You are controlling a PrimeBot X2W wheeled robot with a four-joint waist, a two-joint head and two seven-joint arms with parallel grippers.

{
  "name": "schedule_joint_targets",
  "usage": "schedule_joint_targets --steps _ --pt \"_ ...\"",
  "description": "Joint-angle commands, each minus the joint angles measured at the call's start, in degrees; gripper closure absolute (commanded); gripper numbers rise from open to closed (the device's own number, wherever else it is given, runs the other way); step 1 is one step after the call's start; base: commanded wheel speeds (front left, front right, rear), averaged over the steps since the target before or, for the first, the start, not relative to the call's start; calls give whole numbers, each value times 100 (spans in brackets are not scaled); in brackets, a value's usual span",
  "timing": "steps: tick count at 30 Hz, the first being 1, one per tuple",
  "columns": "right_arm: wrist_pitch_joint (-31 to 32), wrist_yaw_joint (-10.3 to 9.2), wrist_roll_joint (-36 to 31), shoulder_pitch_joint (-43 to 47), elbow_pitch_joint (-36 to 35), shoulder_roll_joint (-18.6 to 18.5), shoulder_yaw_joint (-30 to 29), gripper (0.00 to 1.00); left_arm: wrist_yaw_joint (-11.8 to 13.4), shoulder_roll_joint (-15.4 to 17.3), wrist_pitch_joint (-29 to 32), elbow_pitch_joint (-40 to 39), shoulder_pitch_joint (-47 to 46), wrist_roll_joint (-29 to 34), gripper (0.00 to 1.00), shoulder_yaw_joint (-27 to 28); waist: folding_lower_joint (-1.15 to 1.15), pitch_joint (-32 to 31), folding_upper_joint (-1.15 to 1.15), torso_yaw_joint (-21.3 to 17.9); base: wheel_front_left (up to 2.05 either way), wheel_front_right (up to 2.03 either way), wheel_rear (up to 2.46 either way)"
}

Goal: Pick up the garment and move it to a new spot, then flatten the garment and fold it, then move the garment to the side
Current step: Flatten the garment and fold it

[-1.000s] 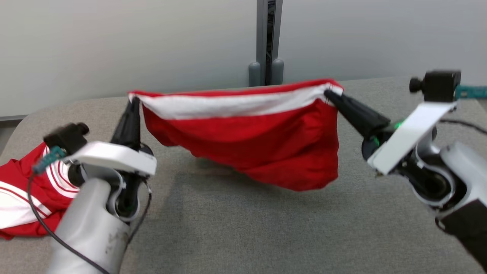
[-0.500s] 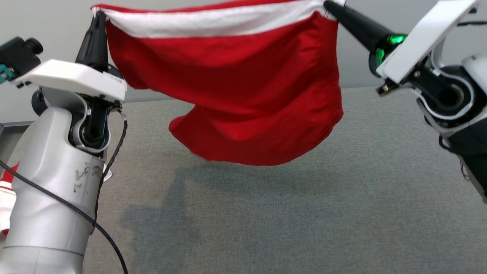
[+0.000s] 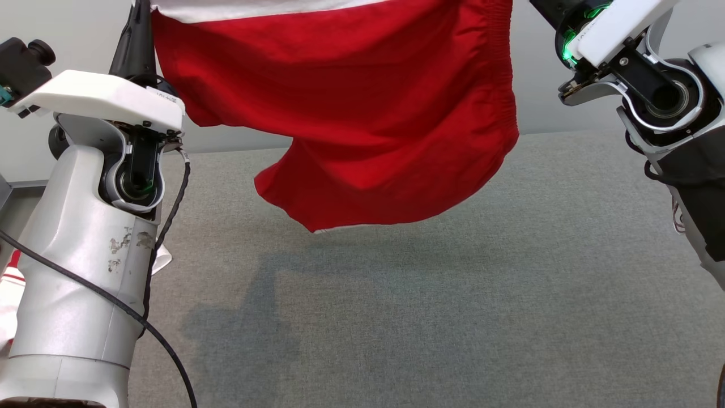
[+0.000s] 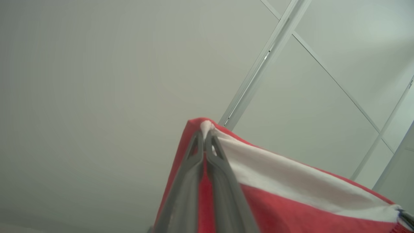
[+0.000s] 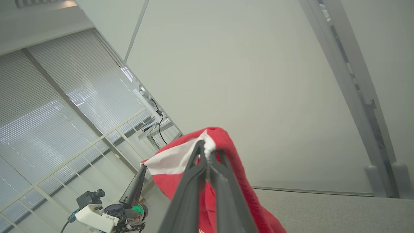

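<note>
Corners of the garment sit clamped in the left end effector and right end effector, seemingly to spread it above the tabletop.

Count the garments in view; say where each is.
2. One red garment hangs above the table, held at its top corners by the left gripper and right gripper. A second garment, red and white, peeks from behind the left arm, mostly hidden.
</note>
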Motion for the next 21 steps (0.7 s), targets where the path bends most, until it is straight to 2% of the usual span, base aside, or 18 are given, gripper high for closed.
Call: schedule_joint_targets --steps 1,13,17,21 --pt "7 5 42 -24 100 -5 -19 100 24 17 -25 28 -74 -60 100 24 0 17 0 2 0 0 0" --pt "105 5 214 -411 1129 315 -141 100 56 -72 51 303 -286 -75 100 -34 0 524 0 -10 0 0 0" --pt "-48 5 -15 -776 1317 388 -82 100 139 -186 185 531 -730 -138 100 -53 0 990 0 12 0 0 0" --pt "-477 6 -484 -1324 1435 467 84 100 207 -189 162 842 -1504 126 100 -238 0 1594 0 11 0 0 0"
